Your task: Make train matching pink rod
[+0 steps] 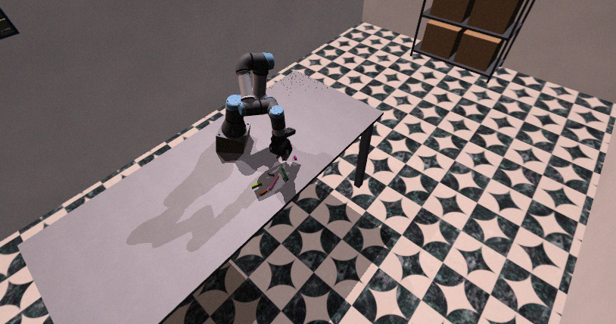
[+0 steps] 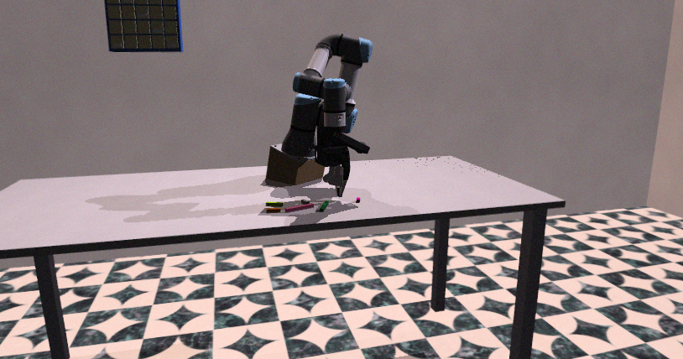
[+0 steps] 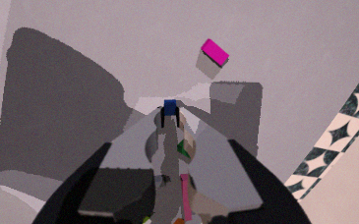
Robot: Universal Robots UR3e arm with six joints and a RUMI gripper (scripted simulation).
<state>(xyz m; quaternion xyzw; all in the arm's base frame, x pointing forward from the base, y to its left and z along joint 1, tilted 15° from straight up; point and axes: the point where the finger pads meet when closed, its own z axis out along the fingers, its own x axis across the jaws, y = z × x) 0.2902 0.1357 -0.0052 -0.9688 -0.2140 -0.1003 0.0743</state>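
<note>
Item, gripper (image 1: 285,157) (image 2: 340,194) (image 3: 170,108): jaws nearly together, clamped on the blue rod (image 3: 170,106), above the table (image 1: 141,184) (image 2: 157,213).

Item, grey rod (image 1: 271,174) (image 2: 305,201): on the tabletop, outward from the jaws on the arm's far side; lime rod (image 1: 256,185) (image 2: 273,204) (image 3: 147,220) farther from them, the two apart.

Item, spares: green rod (image 1: 284,174) (image 2: 323,206) (image 3: 183,148) nearer the jaws; pink rod (image 1: 274,182) (image 2: 299,207) (image 3: 186,197) and orange rod (image 1: 263,191) (image 2: 273,210) (image 3: 179,221) farther out; magenta rod (image 1: 294,157) (image 2: 357,200) (image 3: 214,52) off to the jaws' other side, unused.

Step in hand, as judged: carrying blue to its train place. Blue, grey and lime total the pink length; none are joined.

Handling advised: square blue to the train line, lower level until flat, open gently and lift straight. So short a piece may twist or cling. Allow finger room beside green and pink; keep every spare a rod's width off.
</note>
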